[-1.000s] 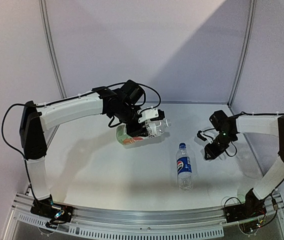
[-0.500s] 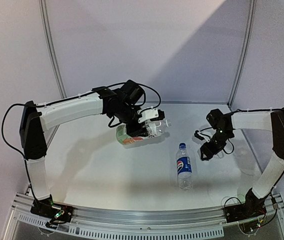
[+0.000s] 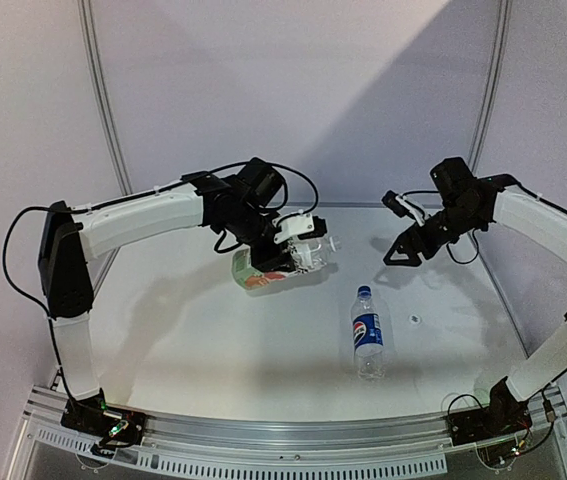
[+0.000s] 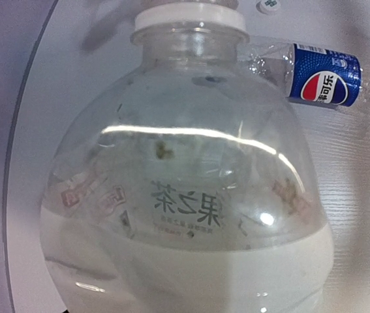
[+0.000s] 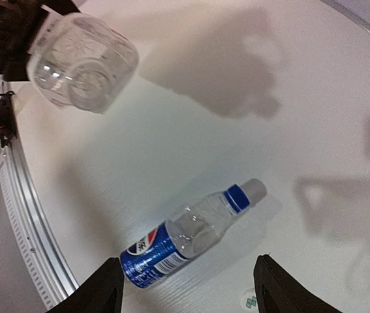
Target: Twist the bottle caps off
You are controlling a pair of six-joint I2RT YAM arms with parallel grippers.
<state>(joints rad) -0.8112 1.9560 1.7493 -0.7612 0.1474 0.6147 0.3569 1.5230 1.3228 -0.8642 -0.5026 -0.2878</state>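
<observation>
My left gripper (image 3: 288, 262) is shut on the wide clear bottle (image 3: 263, 270) and holds it tilted above the table. Its open mouth (image 3: 335, 243) points right. In the left wrist view the bottle (image 4: 185, 195) fills the frame, with the white neck ring at the top and my fingers hidden. The slim Pepsi bottle (image 3: 367, 335) lies on the table with a blue band at its neck (image 5: 237, 197). My right gripper (image 3: 401, 252) hangs open and empty high above it, its fingertips (image 5: 100, 290) spread wide on either side of the bottle (image 5: 185, 238).
A small round white piece with a green mark (image 3: 415, 320) lies on the table right of the Pepsi bottle, also visible as the white piece (image 5: 250, 301). A slotted metal rail (image 3: 263, 435) runs along the near edge. Walls close in behind and at the right.
My right gripper rose from low over the table, moved back and up, and opened. The small white piece now lies where it had been. The left arm and its bottle stayed still.
</observation>
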